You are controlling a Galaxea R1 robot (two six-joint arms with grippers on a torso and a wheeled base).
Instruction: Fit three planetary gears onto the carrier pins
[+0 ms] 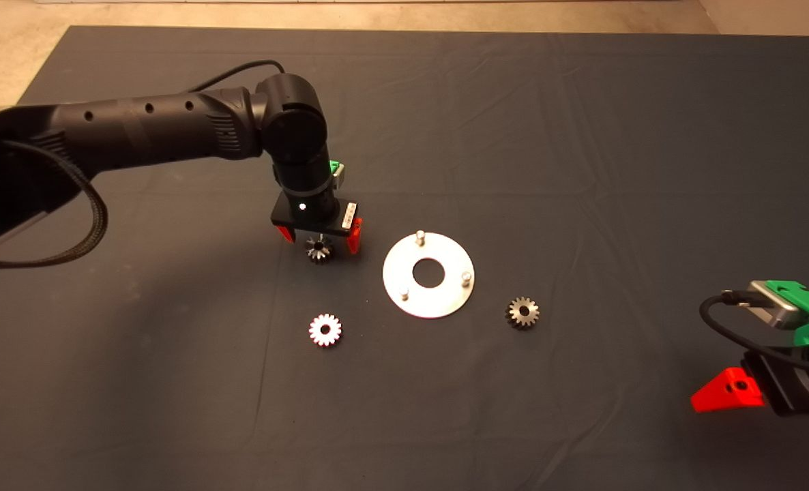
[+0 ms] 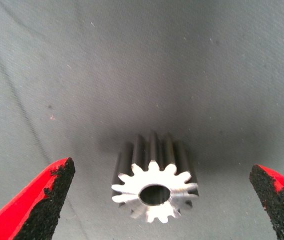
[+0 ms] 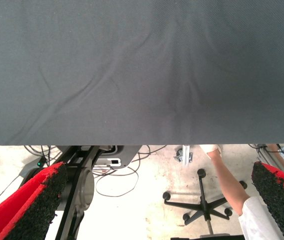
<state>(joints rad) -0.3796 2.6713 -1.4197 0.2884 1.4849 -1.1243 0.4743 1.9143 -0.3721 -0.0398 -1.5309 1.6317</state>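
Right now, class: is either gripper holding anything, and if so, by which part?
Nothing is held. The left gripper has open fingers on either side of a gear, not touching it. The right gripper waits open.

No readable text, label, brand, number or sign in any view. Small white tag on left pincer (image 1: 320,234) mount: marks too small to read. Gears, carrier plate, dark mat on desk: no print visible. Right wrist view: floor, cables, chair base, no lettering readable.
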